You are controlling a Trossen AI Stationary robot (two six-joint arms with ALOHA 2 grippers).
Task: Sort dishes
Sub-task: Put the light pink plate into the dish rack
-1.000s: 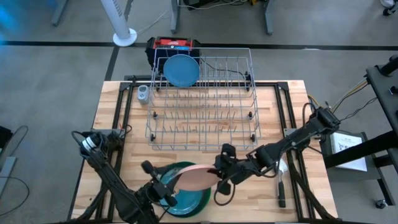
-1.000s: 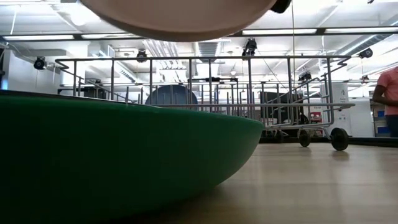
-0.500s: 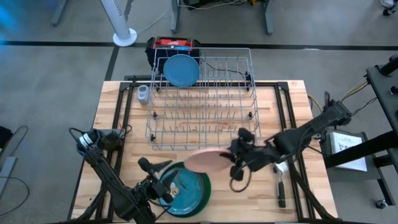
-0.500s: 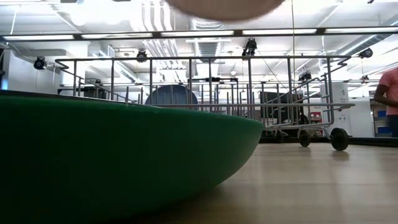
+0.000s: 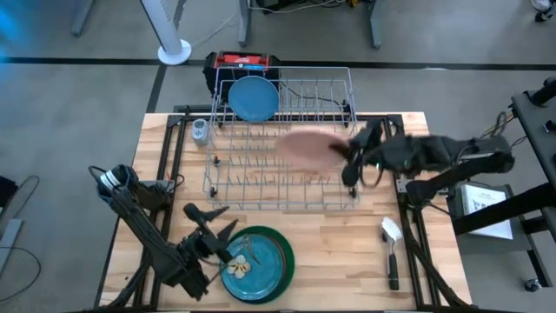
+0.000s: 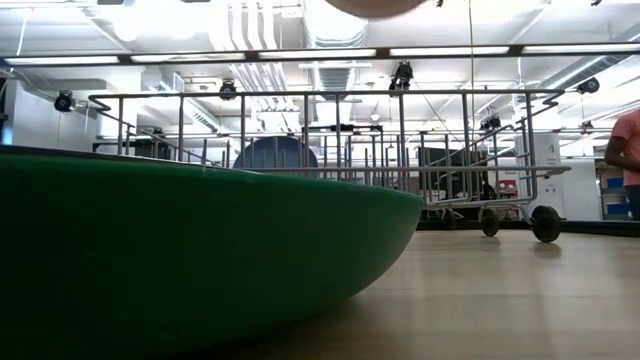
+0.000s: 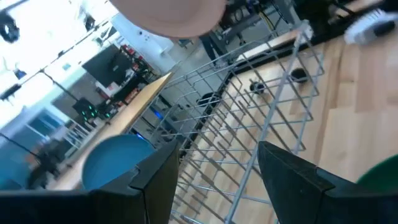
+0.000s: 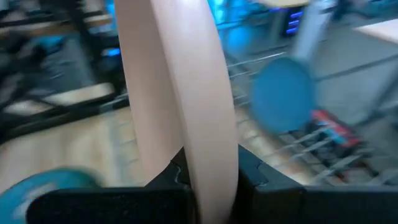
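Pink plate (image 5: 306, 146) held over the grey wire rack (image 5: 282, 187), roughly above its middle rows toward the right side; blurred in the high view, so we cannot tell whether it touches the wires. Right gripper (image 5: 351, 156) is clenched on the plate's rim; the right wrist view shows both dark fingers (image 8: 177, 177) pinching the plate (image 8: 186, 93) edge-on. Right arm reaches in from the table's right edge.

Light blue plate (image 5: 253, 98) stands upright in the rack's back-left corner, also seen in the left wrist view (image 7: 118, 162).

Green plate (image 5: 258, 263) lies flat near the table's front edge, left of centre, with a smaller teal-blue plate with a pale flower pattern on it. In the low view it fills the foreground (image 6: 180, 260).

Left gripper (image 5: 211, 228) hovers just beside the green plate's left rim, fingers spread and holding nothing; we see both fingers (image 7: 158, 186) apart in the left wrist view.

Brush (image 5: 391, 248) lies near the table's (image 5: 347, 261) front-right corner, white head toward the rack. We note a person's sleeve (image 6: 625, 150) at the right edge of the low view, beyond the table.
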